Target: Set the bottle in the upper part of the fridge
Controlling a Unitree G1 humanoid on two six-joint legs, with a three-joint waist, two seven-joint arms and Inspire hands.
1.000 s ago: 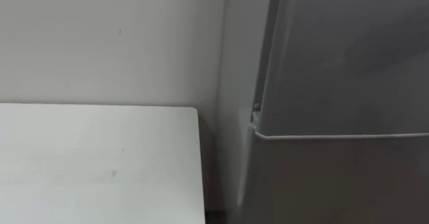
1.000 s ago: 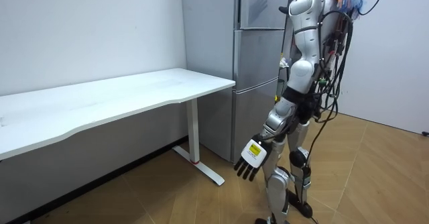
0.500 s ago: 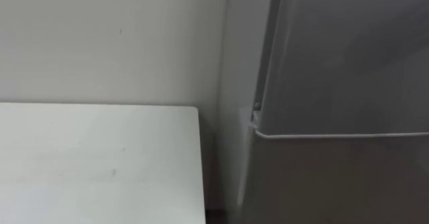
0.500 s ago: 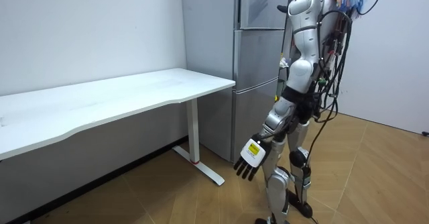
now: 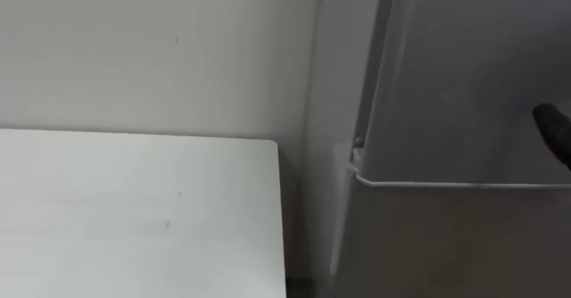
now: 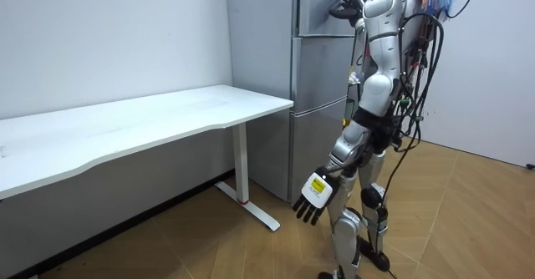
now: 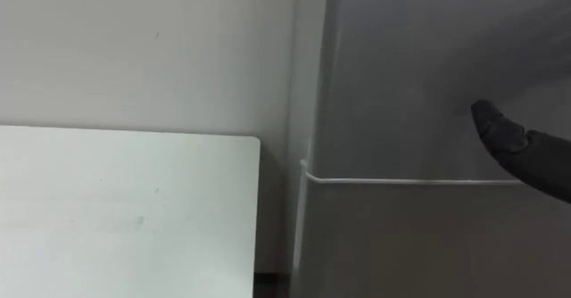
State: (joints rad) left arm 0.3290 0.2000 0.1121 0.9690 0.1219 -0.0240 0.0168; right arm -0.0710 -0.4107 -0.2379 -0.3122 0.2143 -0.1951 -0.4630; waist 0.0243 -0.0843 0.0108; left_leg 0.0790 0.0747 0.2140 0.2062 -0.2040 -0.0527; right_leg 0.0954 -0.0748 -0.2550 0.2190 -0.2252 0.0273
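Body shell: smooth silver-grey panels on torso, arms and legs, with dark joints. A bundle of black cables hangs down the back; orange and blue wiring sits at the head. Left hand [image 6: 311, 200]: black, with a white tag bearing a yellow mark. Right hand [image 6: 342, 3]: black.

One fridge [image 6: 322, 70], with one seam [image 5: 446, 185] showing across its front in the eye views. One counter [image 6: 150, 120], standing on one visible leg [image 6: 243, 166]. Two walls [image 6: 109, 37]. Two hands: one left hand [image 6: 312, 197], one right hand [image 7: 504, 137].
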